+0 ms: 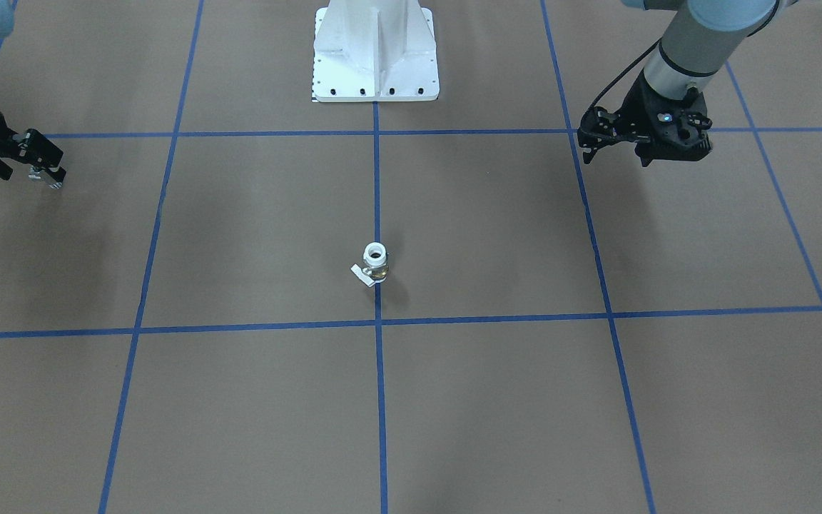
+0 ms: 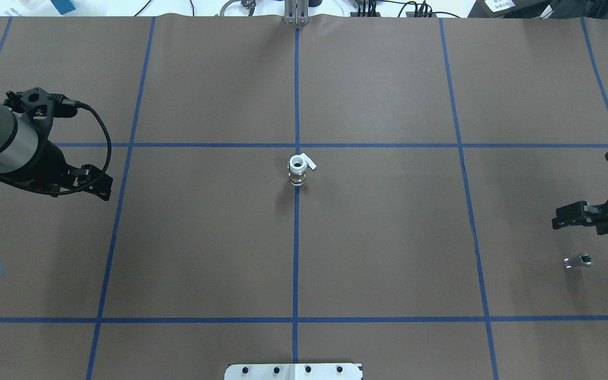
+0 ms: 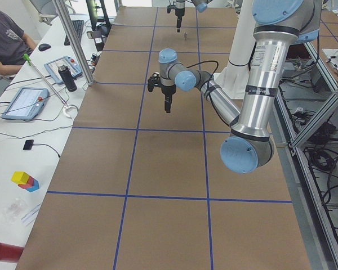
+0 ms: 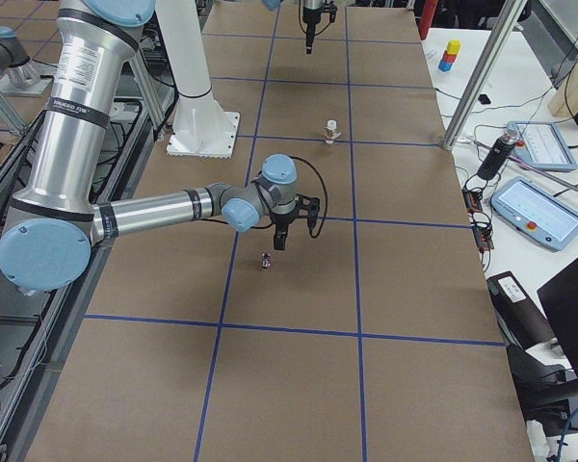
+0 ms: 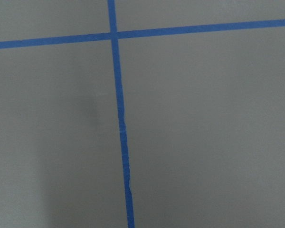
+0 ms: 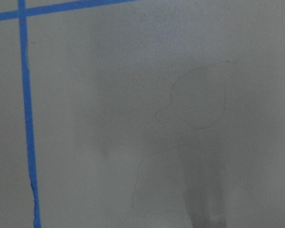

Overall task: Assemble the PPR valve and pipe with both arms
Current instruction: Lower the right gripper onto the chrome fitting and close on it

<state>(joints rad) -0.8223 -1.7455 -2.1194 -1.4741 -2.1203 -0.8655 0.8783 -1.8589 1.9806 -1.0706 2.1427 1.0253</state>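
The PPR valve (image 1: 375,263), white with a brass middle and a pale tab handle, stands upright on the centre blue line; it also shows in the overhead view (image 2: 298,170). The pipe (image 2: 578,260), a tiny silver stub, lies on the table at the far right, and also shows in the exterior right view (image 4: 266,259). My right gripper (image 2: 558,220) hovers just above and beside the pipe, apart from it, and looks open and empty. My left gripper (image 2: 104,187) hangs over the table's left part, far from the valve, and looks open and empty.
Brown table cover with a grid of blue tape lines (image 2: 296,237). The white pedestal base (image 1: 375,53) stands at the robot's side. Beyond the far edge are a metal post (image 2: 296,11), cables, tablets (image 3: 23,101) and a seated operator (image 3: 5,39).
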